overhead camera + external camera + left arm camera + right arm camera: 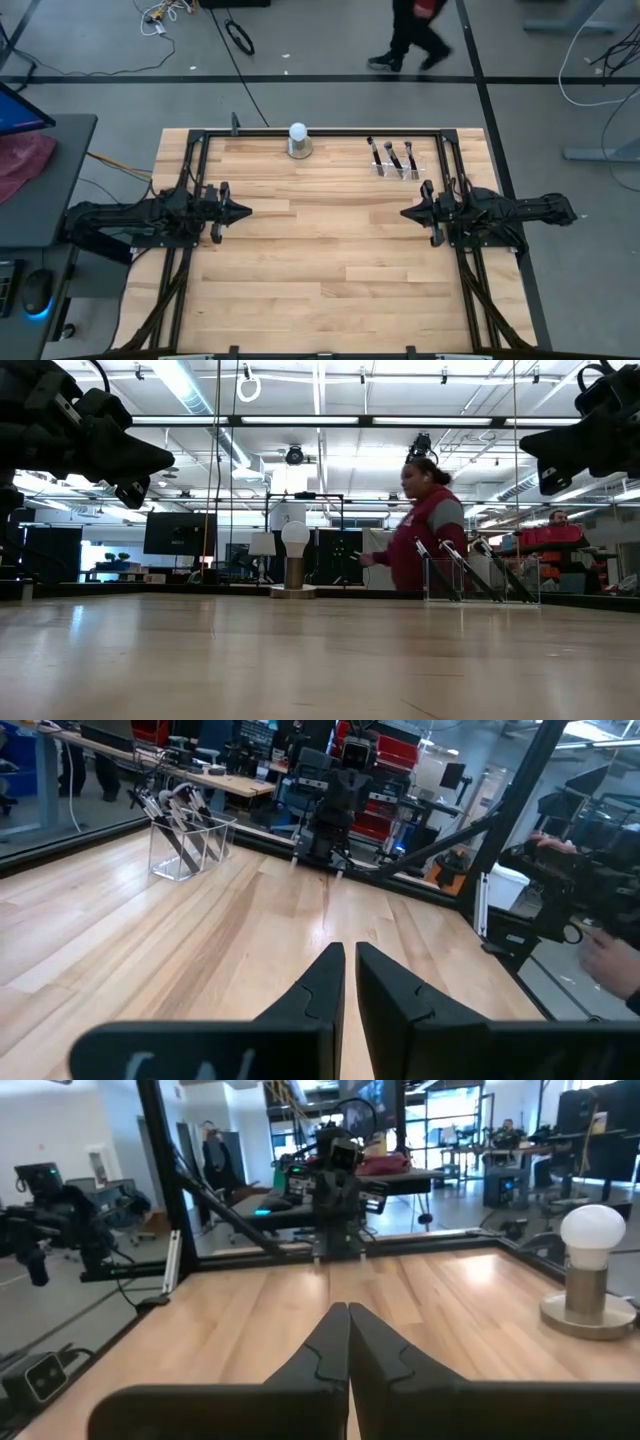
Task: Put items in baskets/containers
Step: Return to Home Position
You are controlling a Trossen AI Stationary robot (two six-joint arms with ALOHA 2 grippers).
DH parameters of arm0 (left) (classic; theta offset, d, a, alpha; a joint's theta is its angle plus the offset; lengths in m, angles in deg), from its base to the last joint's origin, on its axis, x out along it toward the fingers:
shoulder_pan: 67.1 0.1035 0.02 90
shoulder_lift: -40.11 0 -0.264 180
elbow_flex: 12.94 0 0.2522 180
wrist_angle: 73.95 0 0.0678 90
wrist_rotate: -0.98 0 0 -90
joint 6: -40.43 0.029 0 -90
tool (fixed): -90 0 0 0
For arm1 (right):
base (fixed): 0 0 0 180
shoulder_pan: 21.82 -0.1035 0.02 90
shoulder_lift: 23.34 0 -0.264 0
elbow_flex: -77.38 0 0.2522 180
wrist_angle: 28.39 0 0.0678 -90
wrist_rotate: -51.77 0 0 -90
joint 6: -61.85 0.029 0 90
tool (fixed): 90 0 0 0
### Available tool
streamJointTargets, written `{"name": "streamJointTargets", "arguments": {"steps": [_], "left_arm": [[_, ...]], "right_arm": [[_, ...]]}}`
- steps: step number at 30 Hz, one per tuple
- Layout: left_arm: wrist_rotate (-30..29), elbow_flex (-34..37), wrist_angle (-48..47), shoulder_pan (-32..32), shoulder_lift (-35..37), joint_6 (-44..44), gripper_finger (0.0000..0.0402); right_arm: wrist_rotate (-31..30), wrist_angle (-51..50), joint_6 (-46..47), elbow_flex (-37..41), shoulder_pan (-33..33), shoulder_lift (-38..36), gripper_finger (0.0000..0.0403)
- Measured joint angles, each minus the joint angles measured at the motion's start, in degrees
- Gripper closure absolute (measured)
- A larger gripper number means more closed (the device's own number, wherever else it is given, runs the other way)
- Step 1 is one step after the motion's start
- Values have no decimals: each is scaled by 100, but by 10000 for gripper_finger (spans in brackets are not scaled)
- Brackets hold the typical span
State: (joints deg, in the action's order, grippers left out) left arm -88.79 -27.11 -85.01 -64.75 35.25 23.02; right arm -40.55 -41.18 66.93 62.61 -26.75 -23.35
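A small clear plastic holder (397,168) stands near the table's far right edge, with three dark makeup brushes (391,155) leaning upright inside it; it also shows in the low view (480,578) and the left wrist view (188,842). My left gripper (244,211) hovers above the table at its left side, shut, its fingertips almost together (349,953). My right gripper (404,213) hovers at the right side, shut (347,1312), just nearer than the holder. Neither touches anything.
A white light bulb on a round grey base (298,141) stands at the far edge's middle. A dark metal frame (330,132) runs along the far edge and both sides. Bare wood lies between the grippers. A person (425,525) walks behind the table.
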Motion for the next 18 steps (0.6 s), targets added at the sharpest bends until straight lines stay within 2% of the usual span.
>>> {"name": "streamJointTargets", "arguments": {"steps": [18], "left_arm": [[2, 0, 7, 0, 0, 0, 367]], "right_arm": [[25, 50, 37, -1, 0, 48, 399]]}}
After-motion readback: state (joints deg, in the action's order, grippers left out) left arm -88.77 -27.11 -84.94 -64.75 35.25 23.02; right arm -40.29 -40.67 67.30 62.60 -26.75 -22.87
